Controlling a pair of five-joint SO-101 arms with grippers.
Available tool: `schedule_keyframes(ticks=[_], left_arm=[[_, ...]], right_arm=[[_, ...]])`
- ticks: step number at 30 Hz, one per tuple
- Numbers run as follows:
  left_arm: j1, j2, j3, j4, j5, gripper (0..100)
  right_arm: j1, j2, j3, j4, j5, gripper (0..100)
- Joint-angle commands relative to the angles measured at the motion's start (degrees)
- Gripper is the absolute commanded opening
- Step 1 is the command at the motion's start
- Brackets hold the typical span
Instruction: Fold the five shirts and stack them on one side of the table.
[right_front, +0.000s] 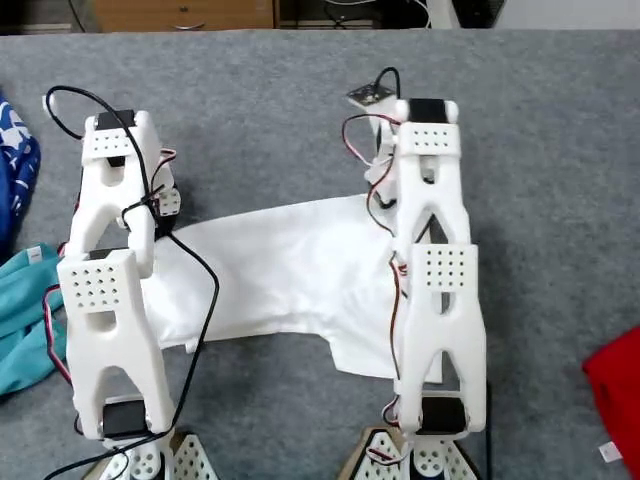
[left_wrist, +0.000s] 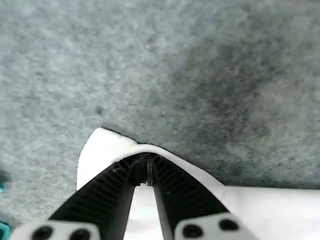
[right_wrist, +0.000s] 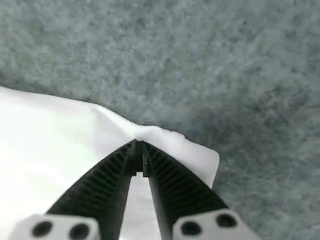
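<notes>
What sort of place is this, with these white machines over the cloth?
Probably a robotics lab or workshop bench set up for laundry folding: a left arm and a right arm grip a white shirt on a grey felt-covered table, with a teal garment and a red garment at its edges.

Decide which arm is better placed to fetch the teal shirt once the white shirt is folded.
Left, probably. The teal shirt lies beside the arm of the left end effector; the right end effector is across the white shirt, nearer the red shirt. Both are shut on the white shirt now.
</notes>
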Motion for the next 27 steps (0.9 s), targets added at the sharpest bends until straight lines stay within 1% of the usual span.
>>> schedule_keyframes(ticks=[1,6,10,14,21,27], left_arm=[[-4.6,-0.3,-1.1,-0.3,-2.5,2],[-8.0,-0.3,-1.7,-0.3,-3.6,2],[-10.6,0.0,-6.9,0.1,-3.5,2],[-11.9,0.0,-13.5,0.1,-3.3,2],[-12.0,0.1,-20.8,0.1,-3.2,2],[-11.2,0.2,-20.7,1.3,-2.2,2]], right_arm=[[4.2,0.1,-2.0,0.8,-0.3,0.7],[4.8,0.1,-2.1,0.5,-0.2,0.7],[4.8,0.1,-2.1,0.5,-0.2,0.7],[4.8,0.1,-2.1,0.5,-0.2,0.7],[4.7,0.1,-2.1,0.5,-0.2,0.7],[4.9,-0.9,-3.3,1.1,-0.2,0.7]])
